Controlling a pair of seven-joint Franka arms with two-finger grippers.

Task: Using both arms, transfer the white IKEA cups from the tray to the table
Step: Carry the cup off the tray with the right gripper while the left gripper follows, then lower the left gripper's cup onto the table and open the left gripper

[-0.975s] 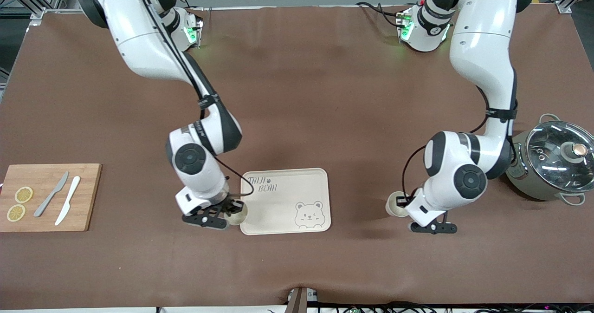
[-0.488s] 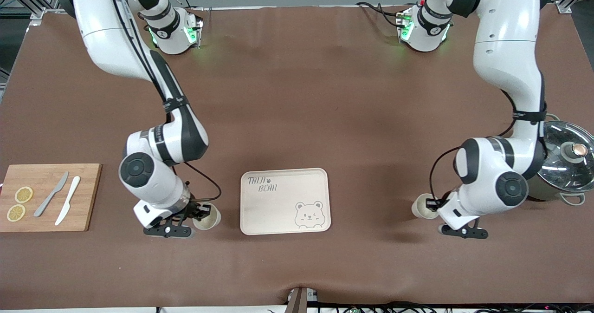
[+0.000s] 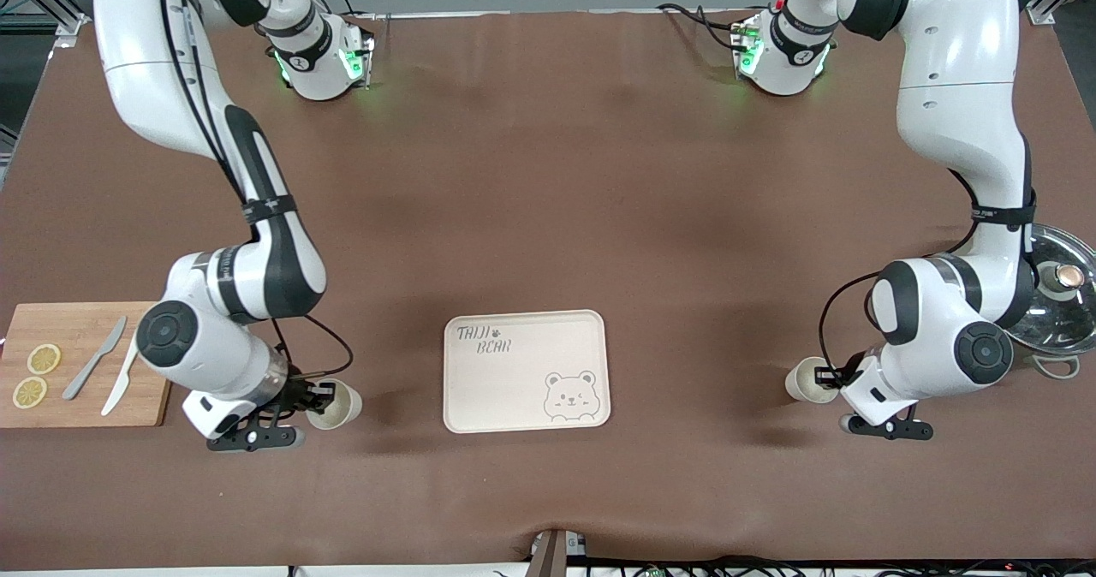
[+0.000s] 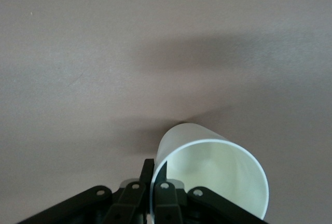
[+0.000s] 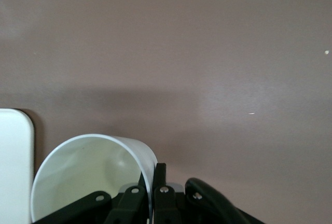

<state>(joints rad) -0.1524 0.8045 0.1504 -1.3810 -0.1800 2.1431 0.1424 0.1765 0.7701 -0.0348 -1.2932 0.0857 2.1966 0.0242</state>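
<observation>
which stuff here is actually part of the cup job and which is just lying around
Job: cup pinched by the right gripper; cup pinched by the left gripper; bear tray they come from.

Lying about: cutting board, two knives, lemon slices, lidded pot.

The tray point(image 3: 527, 370) reads "TAIJI BEAR" beside a bear face.

You see the left gripper point(image 4: 154, 193) pinching the rim of a white cup point(image 4: 210, 175) above the brown table point(image 4: 129, 53).
</observation>
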